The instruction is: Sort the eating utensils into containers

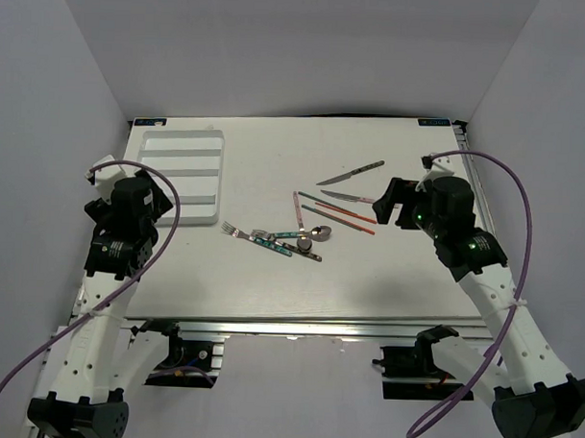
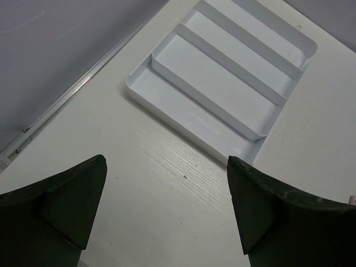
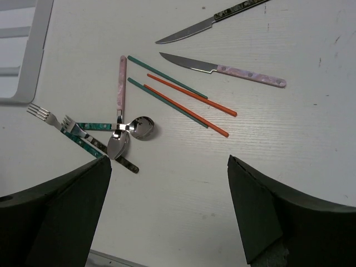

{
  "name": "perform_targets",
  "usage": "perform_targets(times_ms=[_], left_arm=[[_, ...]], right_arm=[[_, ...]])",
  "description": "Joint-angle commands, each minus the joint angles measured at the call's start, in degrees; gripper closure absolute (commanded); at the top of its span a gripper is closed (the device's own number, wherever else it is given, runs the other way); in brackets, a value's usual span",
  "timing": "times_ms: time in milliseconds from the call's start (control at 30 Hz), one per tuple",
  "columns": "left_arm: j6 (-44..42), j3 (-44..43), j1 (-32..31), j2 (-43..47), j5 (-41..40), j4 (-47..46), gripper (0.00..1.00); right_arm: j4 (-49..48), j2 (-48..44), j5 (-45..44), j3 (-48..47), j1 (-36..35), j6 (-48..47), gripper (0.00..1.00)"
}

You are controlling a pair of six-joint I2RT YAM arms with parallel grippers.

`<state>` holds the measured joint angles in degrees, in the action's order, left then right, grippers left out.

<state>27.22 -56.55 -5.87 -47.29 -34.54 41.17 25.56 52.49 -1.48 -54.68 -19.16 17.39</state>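
The white cutlery tray [image 1: 214, 178] lies at the table's back left, and its long slots [image 2: 211, 83] hold nothing. The eating utensils lie loose mid-table: a dark-handled knife [image 3: 206, 23], a pink-handled knife [image 3: 222, 69], red chopsticks [image 3: 189, 105] and green chopsticks [image 3: 167, 77]. Beside them lie a pink-handled spoon [image 3: 119, 105], a second spoon [image 3: 139, 127] and a green-handled fork and a dark-handled fork. My left gripper [image 2: 167, 167] hovers open over bare table just short of the tray. My right gripper [image 3: 168, 161] hangs open, right of the utensils [image 1: 311, 224], touching none.
White walls enclose the table on the left, back and right. A metal rail [image 2: 67, 97] runs along the left table edge beside the tray. Purple cables [image 1: 524, 203] loop off both arms. The near table edge [image 1: 298, 325] lies well behind the grippers.
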Motion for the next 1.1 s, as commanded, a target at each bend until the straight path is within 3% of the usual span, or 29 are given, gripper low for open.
perform_targets(times_ms=[0, 67, 267, 467, 633, 667, 767, 1067], left_arm=[[3.27, -2.94, 0.07, -1.4, -2.81, 4.18, 0.02], [3.8, -4.34, 0.07, -2.81, -2.37, 5.49, 0.02], [5.65, -6.2, 0.07, -6.58, -0.35, 6.82, 0.02], [6.44, -4.8, 0.15, -8.17, -0.26, 6.82, 0.02], [4.77, -0.15, 0.07, -6.16, 2.63, 3.49, 0.02], [4.6, 0.91, 0.07, -5.72, 2.64, 2.09, 0.02], [3.54, 5.04, 0.07, -3.61, 0.28, -0.12, 0.02], [3.19, 9.44, 0.07, 0.79, -0.26, -3.55, 0.02]], right_arm=[[-0.86, 0.42, 0.86, -1.84, -0.27, -0.25, 0.11], [-1.74, 0.16, 0.95, -1.05, -0.27, -0.51, 0.11], [-5.61, 3.66, 12.97, 0.98, -0.88, -1.83, 0.11], [-3.33, 21.55, 10.19, -6.03, -11.48, -6.83, 0.12], [1.15, 37.84, 5.61, -16.5, -23.09, -14.82, 0.31], [1.51, 40.39, 5.43, -20.0, -24.34, -15.53, 0.41], [1.42, 50.04, 5.34, -26.15, -28.47, -17.03, 0.5], [2.65, 66.5, 4.11, -39.36, -33.93, -24.24, 0.54]])
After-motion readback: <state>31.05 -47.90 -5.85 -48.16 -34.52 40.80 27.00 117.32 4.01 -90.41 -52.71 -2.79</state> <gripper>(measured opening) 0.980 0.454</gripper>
